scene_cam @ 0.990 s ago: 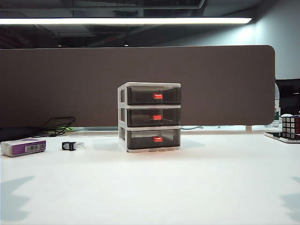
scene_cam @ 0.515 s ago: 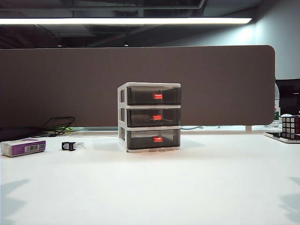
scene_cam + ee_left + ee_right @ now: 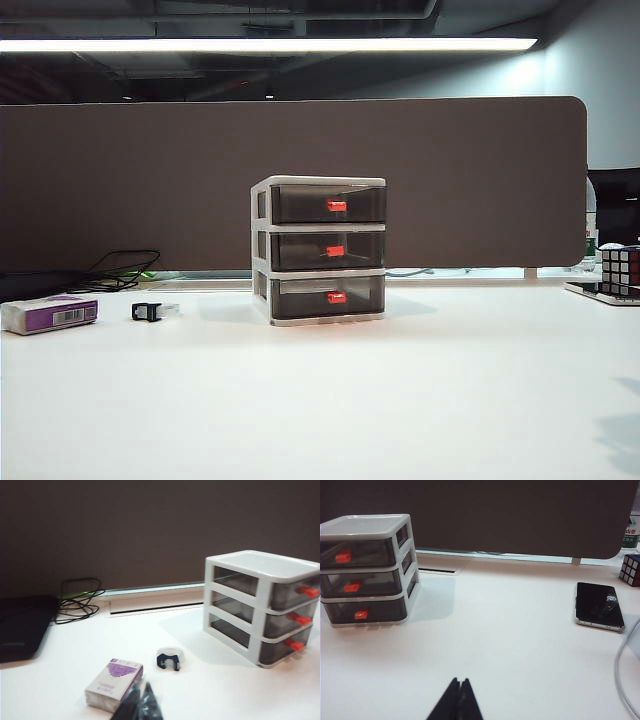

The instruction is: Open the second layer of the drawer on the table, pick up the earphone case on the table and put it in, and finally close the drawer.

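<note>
- The drawer [image 3: 319, 250] stood upright near the middle of your worktop [image 3: 320, 400], in front of the dark partition [image 3: 290, 180].
- All three of its tiers were shut, the second layer [image 3: 328, 250] flush with the frame, its orange-red handle [image 3: 335, 250] facing the exterior camera.
- You could not find the earphone case in any view.
- Your left end effector [image 3: 141, 705] was shut, its fingers pressed together with nothing between them; it hung above the worktop close to the purple box [image 3: 114, 684].
- In the left wrist view, a tiny black-and-clear item [image 3: 170, 658] lay between the box and the drawer, apart from both.
- Your right end effector [image 3: 457, 702] was likewise closed to a point and held nothing, over bare worktop well apart from the drawer.
- In the right wrist view, a phone [image 3: 599, 606] lay face up, well apart from the drawer, with a puzzle cube [image 3: 630, 570] beyond it near the partition and a pale cable [image 3: 622, 670] curving at the frame's edge.
- Neither arm showed in the exterior view.
- A black cable [image 3: 77, 602] coiled by the partition beside a flat dark object [image 3: 22, 625].
</note>
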